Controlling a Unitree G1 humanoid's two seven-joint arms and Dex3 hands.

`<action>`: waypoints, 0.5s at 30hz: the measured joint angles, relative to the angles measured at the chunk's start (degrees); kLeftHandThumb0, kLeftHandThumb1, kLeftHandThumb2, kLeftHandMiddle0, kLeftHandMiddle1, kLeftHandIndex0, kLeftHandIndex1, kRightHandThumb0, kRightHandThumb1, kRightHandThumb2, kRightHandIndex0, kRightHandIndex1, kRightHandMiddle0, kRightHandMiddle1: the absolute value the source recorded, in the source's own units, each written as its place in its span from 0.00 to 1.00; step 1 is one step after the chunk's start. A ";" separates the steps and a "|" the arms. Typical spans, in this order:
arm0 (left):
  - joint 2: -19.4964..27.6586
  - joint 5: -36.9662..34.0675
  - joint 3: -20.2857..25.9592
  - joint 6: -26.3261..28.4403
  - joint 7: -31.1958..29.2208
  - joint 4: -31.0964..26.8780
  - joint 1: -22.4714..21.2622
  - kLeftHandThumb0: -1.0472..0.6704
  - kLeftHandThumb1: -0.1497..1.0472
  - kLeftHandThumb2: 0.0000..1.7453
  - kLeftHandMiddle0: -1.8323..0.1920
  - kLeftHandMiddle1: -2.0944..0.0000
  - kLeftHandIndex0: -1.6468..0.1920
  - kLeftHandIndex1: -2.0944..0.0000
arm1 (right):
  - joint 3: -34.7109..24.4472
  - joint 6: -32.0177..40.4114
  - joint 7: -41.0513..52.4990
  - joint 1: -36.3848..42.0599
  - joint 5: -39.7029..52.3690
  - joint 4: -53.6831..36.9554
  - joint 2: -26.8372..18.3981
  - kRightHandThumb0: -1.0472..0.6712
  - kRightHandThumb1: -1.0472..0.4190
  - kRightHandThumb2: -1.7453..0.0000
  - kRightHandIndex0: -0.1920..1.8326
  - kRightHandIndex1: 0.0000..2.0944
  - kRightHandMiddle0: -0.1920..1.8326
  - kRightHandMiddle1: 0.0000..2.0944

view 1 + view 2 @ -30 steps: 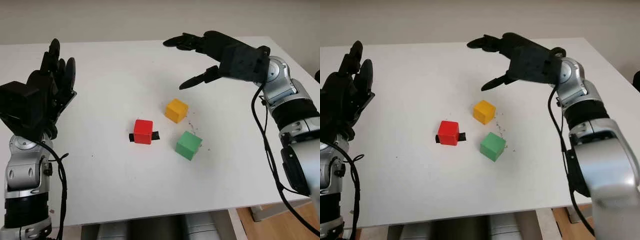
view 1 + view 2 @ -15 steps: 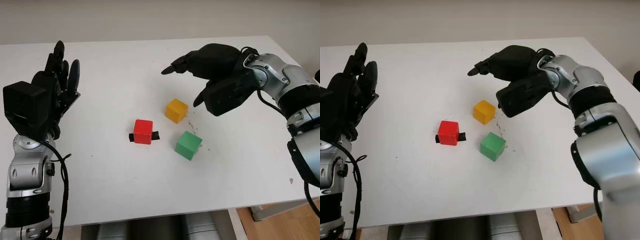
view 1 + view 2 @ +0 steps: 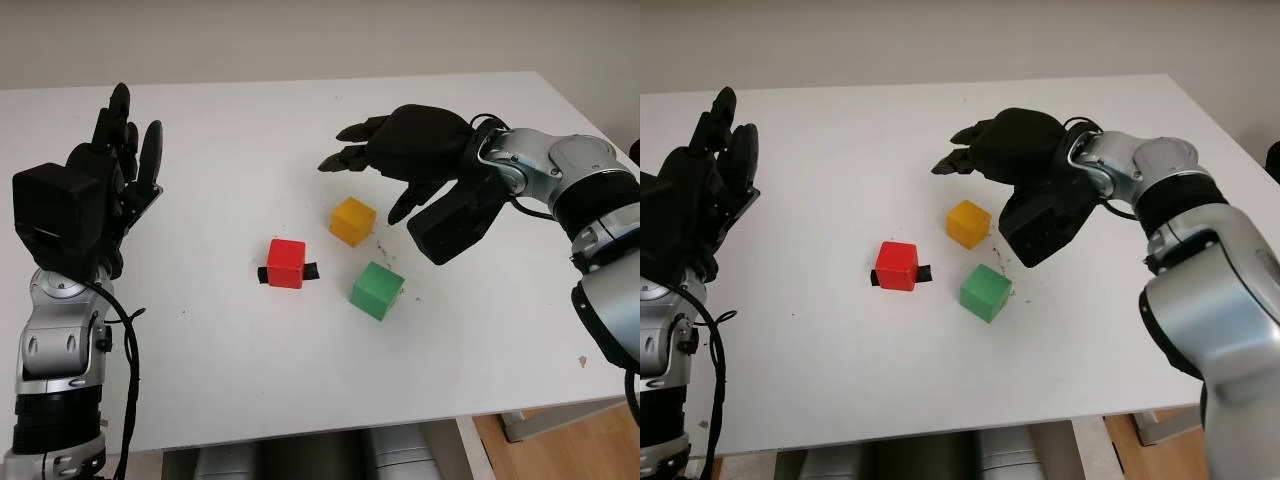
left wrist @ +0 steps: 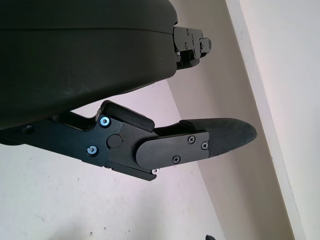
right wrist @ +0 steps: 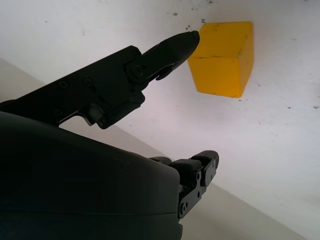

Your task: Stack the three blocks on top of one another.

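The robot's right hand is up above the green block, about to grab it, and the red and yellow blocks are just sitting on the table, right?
Not quite. The right hand is above the yellow block, not the green block; the right wrist view shows the yellow block just past a fingertip. The red block and the green one sit untouched on the table. The hand is open.

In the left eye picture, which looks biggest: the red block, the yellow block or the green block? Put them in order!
1. green block, nearest the camera, so it may just look bigger
2. red block and yellow block look about alike; I can't rank them.
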 measured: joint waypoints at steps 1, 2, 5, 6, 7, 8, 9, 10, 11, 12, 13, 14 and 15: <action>0.00 0.12 -0.11 -0.08 0.07 0.00 0.01 0.18 1.00 0.34 0.91 0.97 0.92 0.97 | 0.24 0.15 -0.35 0.14 -0.05 0.21 0.28 0.28 0.18 0.97 0.24 0.04 0.28 0.08; 0.00 0.19 -0.15 -0.20 0.12 0.00 0.01 0.19 1.00 0.34 0.91 0.97 0.92 0.97 | 0.53 0.35 -0.57 0.22 -0.15 0.40 0.51 0.28 0.18 0.97 0.25 0.04 0.28 0.08; 0.00 0.27 -0.20 -0.45 0.20 0.00 0.03 0.19 1.00 0.34 0.91 0.97 0.92 0.97 | 0.99 1.24 -1.12 0.60 -0.26 0.98 1.00 0.29 0.18 0.97 0.25 0.04 0.29 0.08; 0.00 0.28 -0.20 -0.56 0.20 0.00 0.04 0.19 1.00 0.34 0.91 0.97 0.92 0.97 | 0.96 1.52 -1.10 0.86 -0.07 1.19 1.15 0.29 0.18 0.97 0.25 0.04 0.30 0.08; 0.00 0.28 -0.20 -0.74 0.20 0.00 0.05 0.19 1.00 0.33 0.91 0.97 0.91 0.97 | 0.93 1.85 -1.04 1.17 0.16 1.37 1.32 0.29 0.18 0.97 0.25 0.04 0.30 0.08; 0.00 0.28 -0.20 -0.79 0.20 0.00 0.05 0.18 1.00 0.33 0.91 0.97 0.91 0.97 | 0.90 2.12 -0.92 1.44 0.35 1.51 1.51 0.30 0.18 0.97 0.25 0.04 0.30 0.08; 0.00 0.31 -0.22 -0.79 0.20 -0.01 0.08 0.18 1.00 0.33 0.90 0.97 0.91 0.97 | 0.89 2.39 -0.85 1.68 0.46 1.59 1.66 0.30 0.18 0.97 0.25 0.04 0.30 0.08; 0.01 0.45 -0.25 -0.78 0.21 -0.03 0.12 0.18 1.00 0.33 0.90 0.97 0.91 0.97 | 0.89 2.70 -0.84 1.92 0.61 1.67 1.86 0.29 0.18 0.97 0.25 0.04 0.30 0.08; 0.01 0.76 -0.28 -0.78 0.20 -0.06 0.20 0.18 1.00 0.33 0.90 0.97 0.91 0.96 | 0.89 2.87 -0.84 2.11 0.75 1.77 2.04 0.30 0.17 0.97 0.25 0.04 0.30 0.07; 0.04 0.91 -0.29 -0.79 0.20 -0.07 0.29 0.18 1.00 0.33 0.90 0.97 0.91 0.96 | 0.89 2.98 -0.81 2.31 0.87 1.80 2.12 0.30 0.17 0.97 0.25 0.04 0.30 0.07; 0.17 1.20 -0.31 -0.80 0.20 -0.07 0.41 0.18 1.00 0.34 0.90 0.97 0.91 0.96 | 0.89 3.08 -0.65 2.41 0.97 1.86 2.19 0.30 0.17 0.97 0.25 0.03 0.30 0.07; 0.33 1.41 -0.32 -0.86 0.20 -0.07 0.54 0.18 1.00 0.34 0.90 0.97 0.91 0.96 | 0.89 3.18 -0.51 2.45 1.00 1.88 2.23 0.30 0.17 0.97 0.25 0.03 0.30 0.07; 0.38 1.47 -0.32 -0.91 0.20 -0.07 0.62 0.18 1.00 0.33 0.90 0.97 0.91 0.96 | 0.89 3.34 -0.41 2.46 1.05 1.94 2.26 0.30 0.17 0.97 0.25 0.03 0.30 0.07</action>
